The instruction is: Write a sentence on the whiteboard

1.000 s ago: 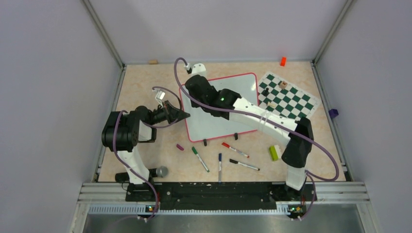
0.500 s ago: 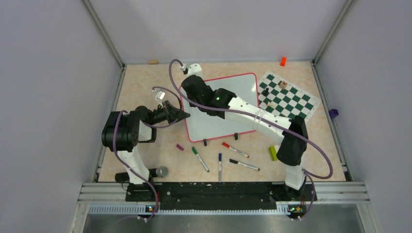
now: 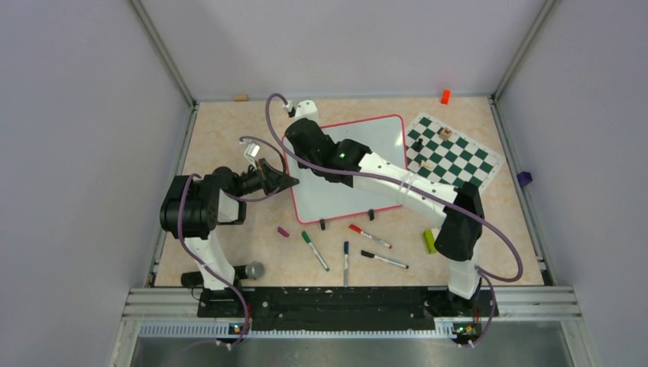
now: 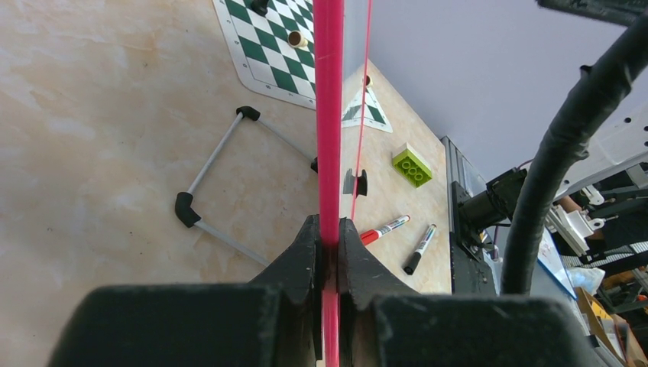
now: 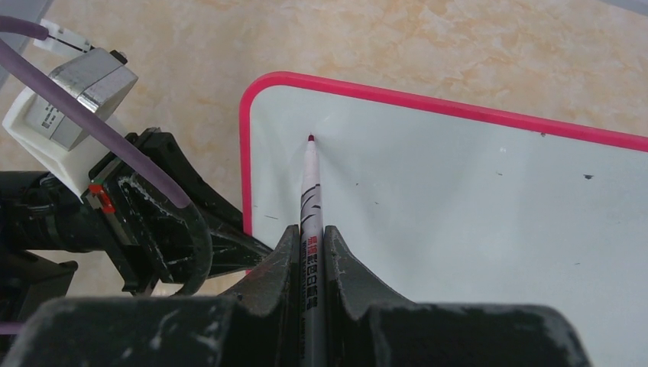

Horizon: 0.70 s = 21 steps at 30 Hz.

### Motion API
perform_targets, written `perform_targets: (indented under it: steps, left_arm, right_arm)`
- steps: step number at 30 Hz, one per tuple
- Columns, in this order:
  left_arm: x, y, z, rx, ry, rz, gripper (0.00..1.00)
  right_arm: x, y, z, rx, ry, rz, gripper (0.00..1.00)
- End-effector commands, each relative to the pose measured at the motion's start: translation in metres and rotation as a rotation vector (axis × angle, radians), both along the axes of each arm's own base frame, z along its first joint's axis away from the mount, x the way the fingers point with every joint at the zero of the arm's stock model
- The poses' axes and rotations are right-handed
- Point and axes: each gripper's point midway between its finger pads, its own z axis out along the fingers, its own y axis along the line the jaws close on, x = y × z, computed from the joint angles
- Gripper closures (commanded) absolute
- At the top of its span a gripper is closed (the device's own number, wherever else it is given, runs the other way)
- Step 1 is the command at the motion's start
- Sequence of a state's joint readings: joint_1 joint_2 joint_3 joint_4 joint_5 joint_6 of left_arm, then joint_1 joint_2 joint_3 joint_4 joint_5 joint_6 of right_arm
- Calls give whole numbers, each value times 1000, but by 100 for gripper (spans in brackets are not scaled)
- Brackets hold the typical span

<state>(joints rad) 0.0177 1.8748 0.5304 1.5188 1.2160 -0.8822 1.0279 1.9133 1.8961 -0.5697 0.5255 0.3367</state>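
The whiteboard (image 3: 382,134) lies tilted in the middle of the table, white with a red-pink rim. My left gripper (image 3: 293,181) is shut on its left rim; in the left wrist view the rim (image 4: 329,115) runs edge-on between the jaws of that gripper (image 4: 329,225). My right gripper (image 5: 309,233) is shut on a white marker (image 5: 311,183). The marker's dark red tip (image 5: 310,138) sits at the board's top-left corner (image 5: 260,88), touching or just off the surface. No sentence shows on the board face (image 5: 474,199). From above, the right wrist (image 3: 306,141) hides that corner.
A green-and-white chess mat (image 3: 452,153) with a few pieces lies right of the board. Near the front lie a red marker (image 3: 370,235), green marker (image 3: 314,250), blue marker (image 3: 345,262), black marker (image 3: 384,260), a purple cap (image 3: 283,231) and a green brick (image 3: 431,241).
The right arm has shifted a little left and away, toward the board's top-left corner. The left arm has not moved.
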Motion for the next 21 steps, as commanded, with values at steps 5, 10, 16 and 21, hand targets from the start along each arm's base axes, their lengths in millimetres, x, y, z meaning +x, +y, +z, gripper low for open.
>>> perform_targets:
  steps: [5, 10, 16, 21]
  left_arm:
    - [1, -3, 11, 11, -128, -17, 100]
    - [1, -2, 11, 11, -127, -17, 100]
    - [1, -2, 11, 11, -127, -17, 100]
    - [1, -3, 11, 12, -129, -21, 100]
  right_arm:
    - [-13, -4, -11, 12, 43, 10, 100]
    - [-21, -7, -20, 13, 72, 16, 100]
    - [-24, -9, -19, 25, 81, 20, 100]
    - [-25, -3, -1, 55, 64, 55, 100]
